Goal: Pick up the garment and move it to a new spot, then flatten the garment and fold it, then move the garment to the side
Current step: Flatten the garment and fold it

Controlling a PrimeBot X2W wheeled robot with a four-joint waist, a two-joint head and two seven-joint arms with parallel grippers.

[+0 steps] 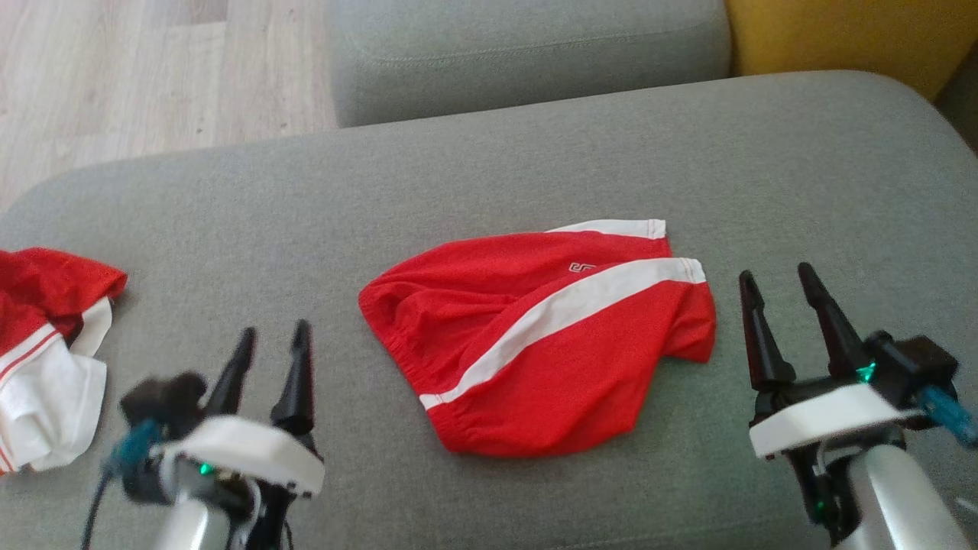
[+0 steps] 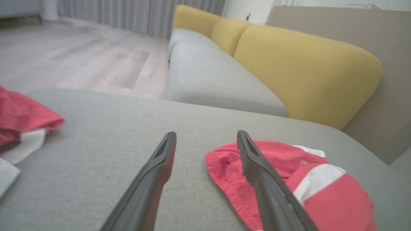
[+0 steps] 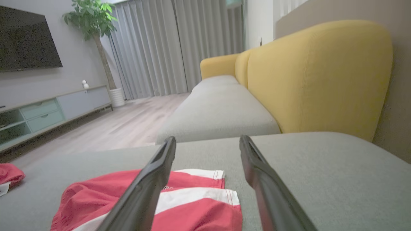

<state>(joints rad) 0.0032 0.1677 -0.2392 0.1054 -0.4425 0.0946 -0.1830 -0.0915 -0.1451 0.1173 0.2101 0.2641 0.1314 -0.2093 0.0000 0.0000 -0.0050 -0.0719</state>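
The shorts (image 1: 535, 336) lie on the cushion (image 1: 458, 176), right of the left gripper (image 1: 271, 332) and left of the right gripper (image 1: 775, 275), touching neither. A crumpled garment (image 1: 46, 359) lies on the same cushion, left of the left gripper. A sofa seat (image 1: 527, 53) stands beyond both grippers.

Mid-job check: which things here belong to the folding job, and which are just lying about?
Job: red shorts between the grippers; left gripper, open; right gripper, open; grey cushion the shorts lie on.
Lying about: crumpled red-and-white garment at the far left; yellow backrest; TV; plant.
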